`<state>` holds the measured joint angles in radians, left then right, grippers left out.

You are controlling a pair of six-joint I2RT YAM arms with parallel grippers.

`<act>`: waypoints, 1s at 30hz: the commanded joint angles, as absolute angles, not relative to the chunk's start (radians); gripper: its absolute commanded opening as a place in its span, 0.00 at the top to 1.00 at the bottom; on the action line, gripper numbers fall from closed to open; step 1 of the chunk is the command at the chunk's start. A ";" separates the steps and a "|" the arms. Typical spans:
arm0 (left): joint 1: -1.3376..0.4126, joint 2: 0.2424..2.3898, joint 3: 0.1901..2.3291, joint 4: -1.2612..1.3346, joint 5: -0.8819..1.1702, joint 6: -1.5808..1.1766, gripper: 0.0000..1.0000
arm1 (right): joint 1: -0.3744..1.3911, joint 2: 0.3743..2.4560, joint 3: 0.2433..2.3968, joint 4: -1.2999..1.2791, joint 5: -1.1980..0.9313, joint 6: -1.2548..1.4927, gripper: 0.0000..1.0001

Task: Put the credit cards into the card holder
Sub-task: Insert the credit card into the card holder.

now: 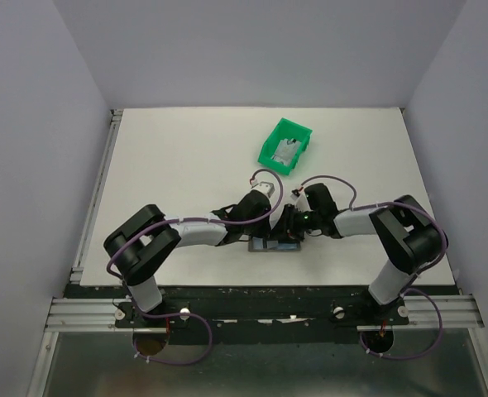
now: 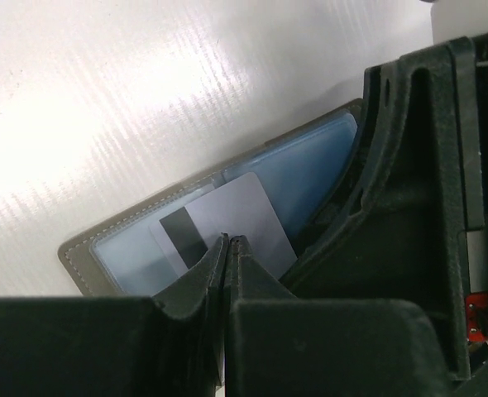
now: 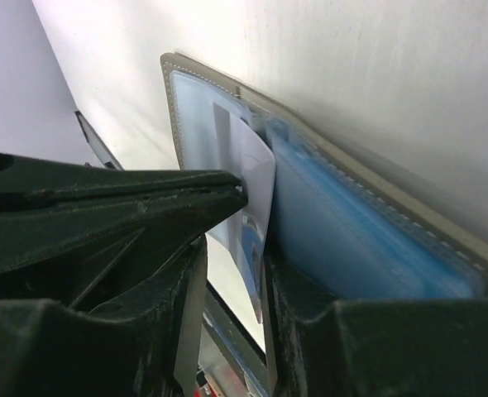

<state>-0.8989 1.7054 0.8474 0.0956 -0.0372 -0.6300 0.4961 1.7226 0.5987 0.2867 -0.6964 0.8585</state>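
Note:
The card holder (image 1: 265, 246) lies open on the table near the front edge, its light blue-grey inside up (image 2: 128, 248). One credit card (image 2: 236, 211), pale grey with a dark stripe, rests partly on its inner pocket. My left gripper (image 2: 230, 240) is shut, its tips touching the card, which is not pinched. In the right wrist view the card (image 3: 256, 174) stands against the blue pocket (image 3: 351, 240). My right gripper (image 3: 237, 260) has its fingers apart, the card's lower edge between them. Both grippers meet over the holder (image 1: 281, 233).
A green plastic bin (image 1: 285, 146) stands at the back centre-right of the white table (image 1: 178, 157), with a whitish flat thing inside it (image 1: 288, 152). Grey walls close in the table on three sides. The right gripper's black finger (image 2: 343, 223) crowds the holder's right half.

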 commanded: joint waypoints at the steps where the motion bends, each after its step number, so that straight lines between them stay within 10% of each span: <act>1: -0.917 1.784 0.781 0.090 -0.002 -0.664 0.90 | 0.505 1.661 0.587 0.082 -0.549 0.779 0.59; 30: -0.916 1.835 0.744 0.140 0.038 -0.678 0.91 | 0.503 1.398 0.680 -0.281 -0.245 0.643 0.60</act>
<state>-0.9073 1.7767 0.7914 0.3420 0.0204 -0.7078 0.5011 1.4208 0.6640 -0.2882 -0.2920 0.6983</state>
